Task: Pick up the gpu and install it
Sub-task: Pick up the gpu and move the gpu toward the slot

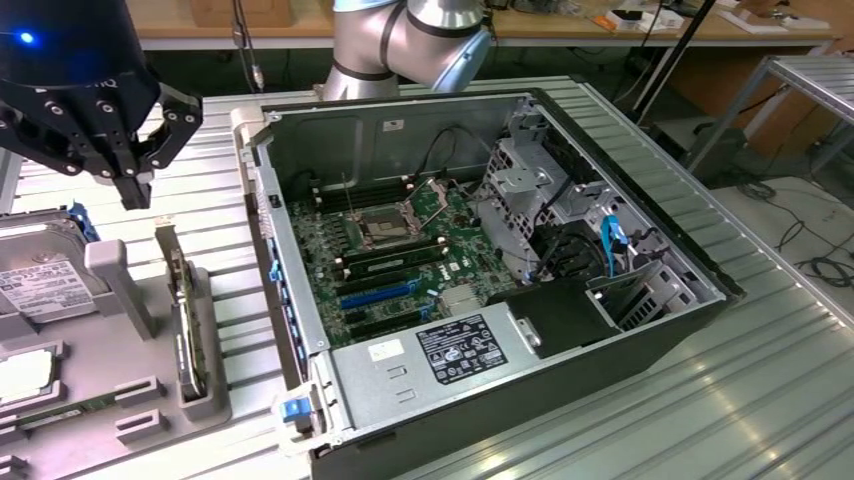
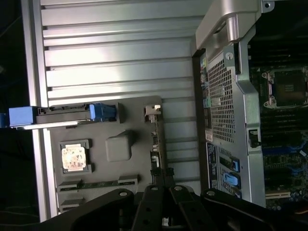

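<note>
In the upper left of the exterior view I see my gripper (image 1: 134, 185) clenched with nothing between its fingers, hanging over the ribbed metal table (image 1: 214, 200). The gpu (image 1: 180, 310) stands on its edge in 1 slot of the grey tray (image 1: 140, 380) at the lower left, below the gripper and apart from it, just beside the open computer case (image 1: 534, 300). A hard drive (image 1: 34, 275) sits in the same tray, further left. On the wrist view the gpu (image 2: 156, 144) lies close ahead of the gripper (image 2: 163, 185).
</note>
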